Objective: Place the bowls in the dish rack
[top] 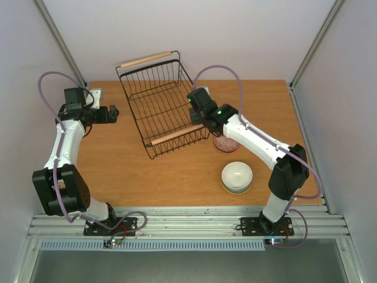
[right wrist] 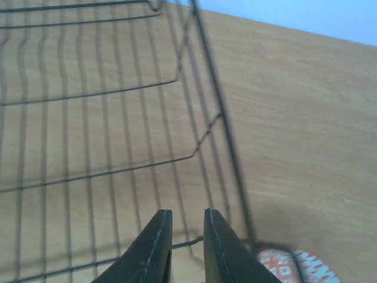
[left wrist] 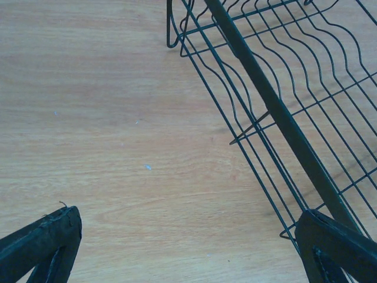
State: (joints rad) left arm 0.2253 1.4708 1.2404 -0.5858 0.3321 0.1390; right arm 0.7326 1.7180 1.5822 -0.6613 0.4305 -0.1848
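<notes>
The dish rack (top: 177, 135), black wire with two wooden handles, stands empty at the table's middle back. An orange-and-white patterned bowl (top: 224, 144) sits just right of the rack's near corner, partly under my right arm; it also shows in the right wrist view (right wrist: 288, 268). A white bowl sits upright, stacked on a yellow-rimmed one, nearer me. My right gripper (top: 197, 115) hovers over the rack's right rim (right wrist: 227, 147), its jaws (right wrist: 187, 213) almost together and empty. My left gripper (top: 113, 113) is wide open and empty left of the rack (left wrist: 274, 106).
The wooden table (top: 147, 177) has bare room left of and in front of the rack. Grey walls close in the left, right and back. The left gripper (left wrist: 185, 219) looks down on bare table beside the rack's side wall.
</notes>
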